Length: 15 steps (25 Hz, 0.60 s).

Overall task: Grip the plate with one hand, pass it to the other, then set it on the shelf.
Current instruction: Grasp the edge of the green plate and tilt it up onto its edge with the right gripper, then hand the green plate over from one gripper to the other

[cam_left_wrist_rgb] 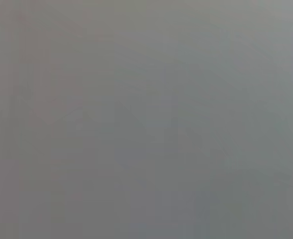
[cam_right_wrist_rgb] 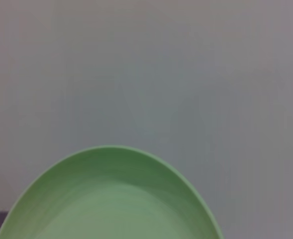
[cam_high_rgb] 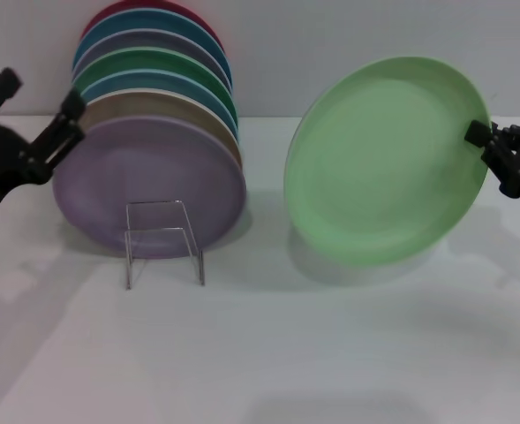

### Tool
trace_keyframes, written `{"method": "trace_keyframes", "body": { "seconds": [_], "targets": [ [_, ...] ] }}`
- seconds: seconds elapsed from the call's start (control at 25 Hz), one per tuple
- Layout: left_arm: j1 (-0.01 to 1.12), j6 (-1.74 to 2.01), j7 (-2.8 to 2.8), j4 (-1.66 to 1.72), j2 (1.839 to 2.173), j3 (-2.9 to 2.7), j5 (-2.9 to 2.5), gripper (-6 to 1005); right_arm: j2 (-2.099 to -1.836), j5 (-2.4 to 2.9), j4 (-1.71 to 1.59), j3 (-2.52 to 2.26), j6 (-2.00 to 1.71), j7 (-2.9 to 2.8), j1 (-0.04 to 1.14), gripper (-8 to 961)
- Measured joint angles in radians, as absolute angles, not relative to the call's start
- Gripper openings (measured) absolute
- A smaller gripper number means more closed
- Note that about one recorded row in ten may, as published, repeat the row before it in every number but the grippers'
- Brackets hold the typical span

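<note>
- The metal rack [cam_high_rgb: 164, 240], a thin silvery wire frame, stands nearest the camera on the white table [cam_high_rgb: 268, 353], left of the middle and well in from its front edge.
- At the far left the left gripper [cam_high_rgb: 37, 113] hovers above the table's left side; its two black fingers [cam_high_rgb: 65, 119] are spread wide apart and hold nothing. The nearer fingertip lies just beside the upper left rim of the lilac plate; whether it touches cannot be told.
- The lilac plate [cam_high_rgb: 149, 185] leans upright just behind the rack and fronts a row of stacked plates [cam_high_rgb: 154, 75] in tan, blue, green, mauve, teal and red, which runs back toward the table's rear edge.
- The left wrist view shows only a flat grey field.
- The mint-green plate [cam_high_rgb: 385, 161] sits over the right half of the table, tilted nearly upright with its face toward the camera, well apart from the rack and the stack. Its shadow falls on the table beneath its lower rim.
- The right gripper [cam_high_rgb: 487, 141] at the far right edge pinches the plate's upper right rim, its jaws closed down to the rim's thickness.
- The right wrist view shows the plate's curved rim against the plain table.
</note>
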<state>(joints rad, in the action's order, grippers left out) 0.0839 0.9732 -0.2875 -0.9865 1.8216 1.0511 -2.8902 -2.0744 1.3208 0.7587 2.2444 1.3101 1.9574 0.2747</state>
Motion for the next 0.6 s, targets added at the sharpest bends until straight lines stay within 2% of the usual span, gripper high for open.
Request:
{"method": "trace_keyframes", "body": {
  "seconds": [0.16,0.28,0.44,0.6],
  "targets": [
    [0.058,0.756,-0.314,-1.223,1.725,0.996,-2.890,814,-2.073,1.326,0.754,2.246,1.273,1.959,0.287,29],
    [0.054,0.577,-0.304,-1.354,1.687,0.974,-2.891,814,-2.073,1.326,0.743,2.243,1.253,1.970,0.295,28],
    [0.052,0.336,-0.234,-1.495,1.686,0.980,-2.891,814,-2.073,1.328,0.725,2.237,1.245,1.991,0.306,28],
    [0.048,0.141,-0.111,-1.608,1.729,1.005,-2.890,814,-2.072,1.330,0.718,2.237,1.245,2.007,0.310,28]
  ]
}}
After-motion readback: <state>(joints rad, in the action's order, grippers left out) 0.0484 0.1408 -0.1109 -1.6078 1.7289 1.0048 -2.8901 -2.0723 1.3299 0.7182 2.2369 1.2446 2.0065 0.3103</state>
